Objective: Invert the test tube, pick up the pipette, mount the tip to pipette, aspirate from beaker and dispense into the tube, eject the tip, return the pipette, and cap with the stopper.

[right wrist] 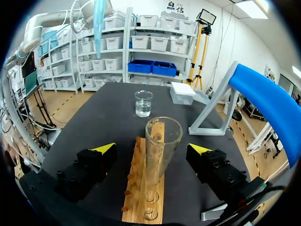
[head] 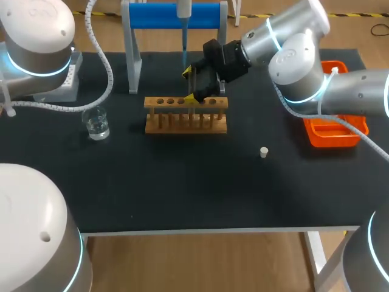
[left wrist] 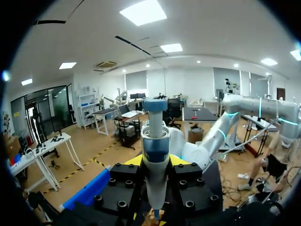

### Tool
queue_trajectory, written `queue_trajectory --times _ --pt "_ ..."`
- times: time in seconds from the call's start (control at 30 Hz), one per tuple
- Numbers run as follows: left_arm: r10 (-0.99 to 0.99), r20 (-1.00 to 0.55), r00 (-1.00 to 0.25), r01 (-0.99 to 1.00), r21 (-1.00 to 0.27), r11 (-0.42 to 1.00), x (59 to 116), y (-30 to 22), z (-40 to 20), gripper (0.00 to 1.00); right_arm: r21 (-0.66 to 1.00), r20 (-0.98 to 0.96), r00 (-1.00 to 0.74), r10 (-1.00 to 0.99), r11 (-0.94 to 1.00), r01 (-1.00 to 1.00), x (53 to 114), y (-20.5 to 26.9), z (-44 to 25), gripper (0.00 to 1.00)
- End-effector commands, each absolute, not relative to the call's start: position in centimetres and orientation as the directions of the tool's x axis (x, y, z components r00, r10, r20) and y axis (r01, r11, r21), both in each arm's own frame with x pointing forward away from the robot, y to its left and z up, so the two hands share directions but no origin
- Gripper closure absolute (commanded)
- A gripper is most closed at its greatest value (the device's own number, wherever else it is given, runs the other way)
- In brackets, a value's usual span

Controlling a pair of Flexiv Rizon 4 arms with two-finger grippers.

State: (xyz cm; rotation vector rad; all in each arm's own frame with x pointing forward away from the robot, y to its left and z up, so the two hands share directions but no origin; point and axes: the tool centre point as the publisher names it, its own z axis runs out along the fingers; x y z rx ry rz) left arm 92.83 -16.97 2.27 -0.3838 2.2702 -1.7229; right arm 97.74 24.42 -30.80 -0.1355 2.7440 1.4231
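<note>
A clear test tube (right wrist: 162, 155) stands mouth-up in the wooden rack (head: 186, 114). My right gripper (right wrist: 152, 149) is open around it, one yellow-tipped finger (right wrist: 104, 149) on each side and clear of the glass. In the head view this gripper (head: 193, 85) sits just over the rack. My left gripper (left wrist: 155, 162) is shut on the pipette (left wrist: 155, 150), which hangs above the table's far side with its blue tip (head: 184, 48) pointing down. The beaker (head: 97, 123) with clear liquid stands left of the rack. A small white stopper (head: 264, 152) lies to the rack's right.
A blue-topped pipette stand (head: 173, 15) rises behind the rack. An orange tray (head: 331, 131) lies at the right edge under my right arm. A white box (head: 70, 76) sits at the far left.
</note>
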Motion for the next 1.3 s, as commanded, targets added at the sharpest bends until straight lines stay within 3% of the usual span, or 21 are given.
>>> queue_trajectory --times 0.03,1.3 --pt "-0.362 -0.049 -0.931 -0.05 -0.964 0.261 92.9 -16.9 2.3 1.0 0.811 -0.08 -0.995 -0.059 0.576 -0.099 97.8 24.3 -30.7 0.0" --pt "-0.361 -0.074 -0.93 -0.011 -0.974 0.228 95.7 -18.5 1.2 1.0 0.811 -0.08 -0.995 -0.059 0.576 -0.099 97.8 24.3 -30.7 0.0"
